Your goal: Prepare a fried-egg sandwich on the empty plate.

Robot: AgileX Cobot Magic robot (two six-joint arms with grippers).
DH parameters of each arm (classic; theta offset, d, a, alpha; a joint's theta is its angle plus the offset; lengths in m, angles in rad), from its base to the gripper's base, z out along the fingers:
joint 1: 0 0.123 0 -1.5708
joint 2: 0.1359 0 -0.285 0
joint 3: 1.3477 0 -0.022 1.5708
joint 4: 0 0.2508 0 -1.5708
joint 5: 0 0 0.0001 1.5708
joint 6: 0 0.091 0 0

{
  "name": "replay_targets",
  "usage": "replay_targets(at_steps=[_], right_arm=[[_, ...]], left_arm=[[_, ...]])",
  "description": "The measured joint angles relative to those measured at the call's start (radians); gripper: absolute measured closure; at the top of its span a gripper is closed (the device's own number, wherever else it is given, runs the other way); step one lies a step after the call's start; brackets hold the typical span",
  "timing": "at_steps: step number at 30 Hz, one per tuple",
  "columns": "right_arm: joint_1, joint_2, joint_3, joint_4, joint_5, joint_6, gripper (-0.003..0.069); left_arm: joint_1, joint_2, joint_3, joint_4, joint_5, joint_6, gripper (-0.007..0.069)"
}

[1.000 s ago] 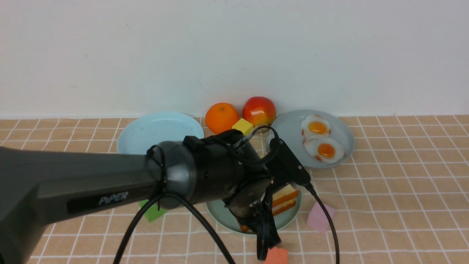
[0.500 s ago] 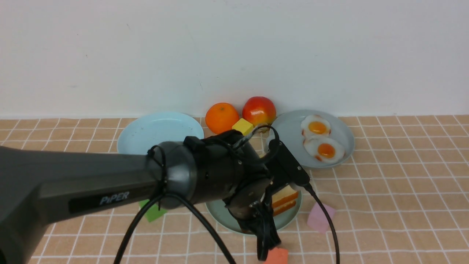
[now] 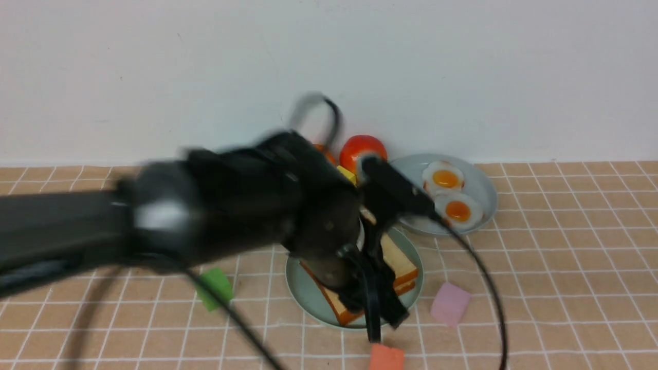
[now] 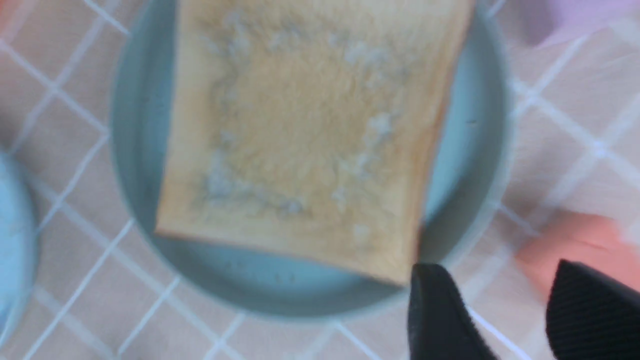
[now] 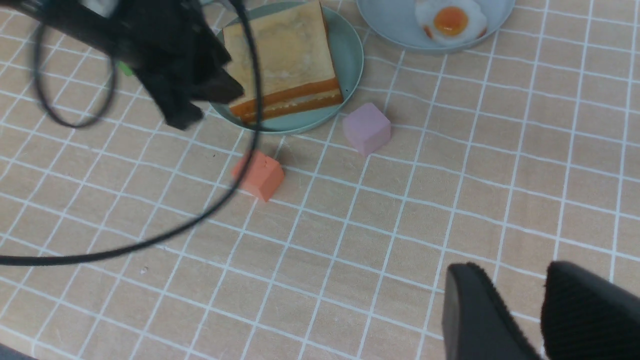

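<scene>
Toast first: two square golden toast slices (image 3: 400, 262) with orange-brown crusts lie stacked flat on the round mint-green plastic plate (image 3: 303, 288), mid-surface. A pale line shows between the crusts, and whether that's an egg I can't tell. Two white toy fried eggs (image 3: 445, 178) with orange yolks lie on the round grey-blue plate (image 3: 411, 174), behind and to the robot's right.

Now the key relation. The left end effector (image 3: 384, 324) hangs at the mint-green plate's near rim, fingers pointing down, with the stack just beside them on the far side. The slices are square, so there's no long axis to line up on. The left wrist view shows its fingers spread with nothing between them. The left arm reaches in from the robot's left, wrist bent downward, blurred in the front view.

The right end effector (image 5: 515, 280) is well apart from the stack, over the bare tan gridded surface (image 5: 350, 240), also spread and empty. The left arm is plainly nearer, and my read is that the stacking looks done.
</scene>
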Motion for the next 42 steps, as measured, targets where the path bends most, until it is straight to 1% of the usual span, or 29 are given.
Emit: replay_targets(at_steps=[3,4,5,7,10,11,12,14,16,17,18,19,20,22,24,26,30,33,34,35,37,38,39,40,42], right_arm=[[0.0,0.0,0.0,-0.001,0.015,0.0,0.0431],[0.0,0.0,0.0,-0.001,0.018,0.0,0.0431],[0.0,-0.001,0.0,-0.001,0.032,0.0,0.0431],[0.0,-0.014,0.0,-0.001,0.042,0.01,0.0431],[0.0,-0.039,0.0,-0.001,0.042,0.024,0.0431],[0.0,-0.064,0.0,-0.003,0.042,0.038,0.0438],[0.0,-0.078,0.0,-0.01,0.042,0.048,0.0447],[0.0,-0.112,0.0,-0.028,0.042,0.067,0.0481],[0.0,-0.161,0.0,-0.053,0.042,0.082,0.0552],[0.0,-0.166,0.0,-0.054,0.042,0.082,0.0559],[0.0,-0.185,0.0,-0.058,0.042,0.083,0.0587],[0.0,-0.218,0.0,-0.062,0.042,0.085,0.0636],[0.0,-0.242,0.0,-0.063,0.043,0.09,0.066],[0.0,-0.271,0.0,-0.064,0.043,0.107,0.0671],[0.0,-0.313,0.011,-0.064,0.04,0.157,0.0672],[0.0,-0.328,0.027,-0.064,0.028,0.18,0.0672],[0.0,-0.353,0.143,-0.064,-0.103,0.221,0.0671],[0.0,-0.353,0.252,-0.051,-0.273,0.238,0.0669],[0.0,-0.353,0.305,-0.035,-0.364,0.244,0.0669],[0.0,-0.353,0.305,-0.032,-0.38,0.244,0.0668],[0.0,-0.351,0.421,0.012,-0.559,0.258,0.0669],[0.0,-0.35,0.463,0.021,-0.612,0.261,0.0669],[0.0,-0.35,0.471,0.021,-0.622,0.261,0.0669],[0.0,-0.35,0.528,0.028,-0.682,0.263,0.0667],[0.0,-0.35,0.594,0.03,-0.733,0.264,0.0664]], left_arm=[[-0.035,-0.226,0.0,-0.037,0.035,-0.073,0.0481],[-0.039,-0.254,0.001,-0.039,0.035,-0.078,0.049],[-0.05,-0.352,0.011,-0.045,0.017,-0.09,0.0558],[-0.06,-0.486,0.048,-0.051,-0.042,-0.101,0.0637],[-0.062,-0.652,0.132,-0.061,-0.122,-0.106,0.0638],[-0.062,-0.769,0.218,-0.065,-0.203,-0.111,0.0638],[-0.062,-0.81,0.254,-0.065,-0.231,-0.114,0.0638],[-0.062,-0.941,0.383,-0.067,-0.335,-0.128,0.0638],[-0.062,-1.071,0.544,-0.069,-0.455,-0.134,0.0638],[-0.062,-1.08,0.557,-0.069,-0.476,-0.136,0.0638],[-0.062,-1.115,0.609,-0.069,-0.516,-0.137,0.0638],[-0.062,-1.172,0.695,-0.069,-0.577,-0.138,0.0638],[-0.062,-1.195,0.751,-0.069,-0.606,-0.139,0.0638],[-0.062,-1.226,0.819,-0.07,-0.657,-0.139,0.0638],[-0.062,-1.256,0.921,-0.07,-0.712,-0.139,0.0638],[-0.062,-1.258,0.946,-0.07,-0.726,-0.139,0.0638],[-0.062,-1.258,1.026,-0.07,-0.732,-0.139,0.0638],[-0.062,-1.258,1.058,-0.07,-0.727,-0.139,0.0638],[-0.062,-1.258,1.066,-0.07,-0.722,-0.139,0.0638],[-0.062,-1.258,1.067,-0.07,-0.72,-0.139,0.0638],[-0.062,-1.258,1.081,-0.07,-0.694,-0.139,0.0638],[-0.062,-1.258,1.083,-0.07,-0.68,-0.139,0.0638],[-0.062,-1.258,1.083,-0.07,-0.677,-0.139,0.0638],[-0.062,-1.258,1.085,-0.07,-0.652,-0.139,0.0638],[-0.062,-1.258,1.085,-0.07,-0.625,-0.139,0.0638]])
